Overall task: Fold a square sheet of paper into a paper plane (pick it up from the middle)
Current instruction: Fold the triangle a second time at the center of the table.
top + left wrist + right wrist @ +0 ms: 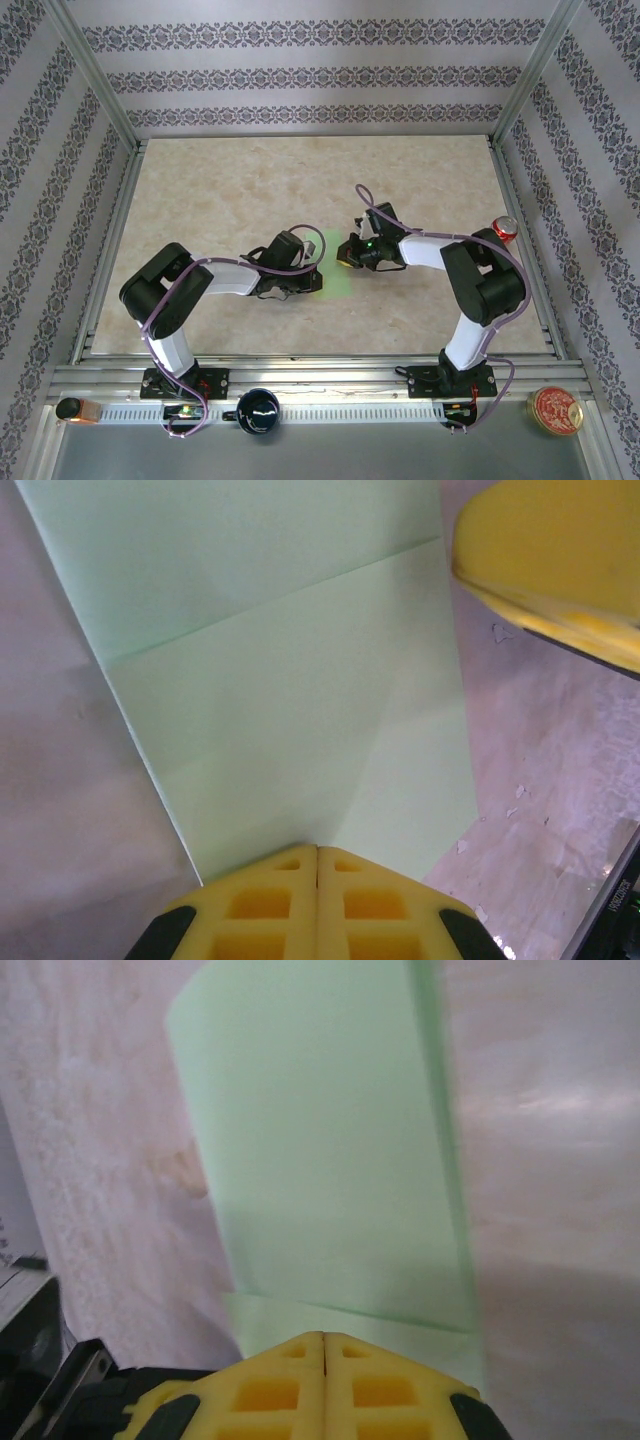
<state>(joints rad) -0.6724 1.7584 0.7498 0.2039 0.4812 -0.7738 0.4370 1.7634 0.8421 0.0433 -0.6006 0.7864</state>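
**Both jaws clenched at the green sheet, mid-counter**

Along the metal rail in front of the counter's near edge sit a dark mug point(258, 410), a round red-and-gold tin point(555, 410) toward the right corner and a small orange-brown object point(75, 408) toward the left corner. The two arm bases are bolted there as well. From them the left arm point(190, 285) and the right arm point(470, 275) bend inward over the marbled counter point(250, 190) and meet nose to nose near its middle, a little closer to the near edge than the far one.

The square sheet of paper point(332, 278) lies flat between them, folded into a narrow light-green strip.

In the left wrist view the left jaws are pressed together. Their yellow fingertips point(260, 910) sit right at one end of the sheet point(300, 680), which stretches away from them with a crease across it. One yellow finger point(550, 560) of the right jaws sits beside the sheet's middle, near the crease.

In the right wrist view the right jaws are likewise clenched. Their fingertips point(270, 1390) are by the middle of the sheet's long side, where a short flap lies folded over. Whether either pair nips a paper edge cannot be told.

A red can point(505, 230) stands by the counter's right edge.
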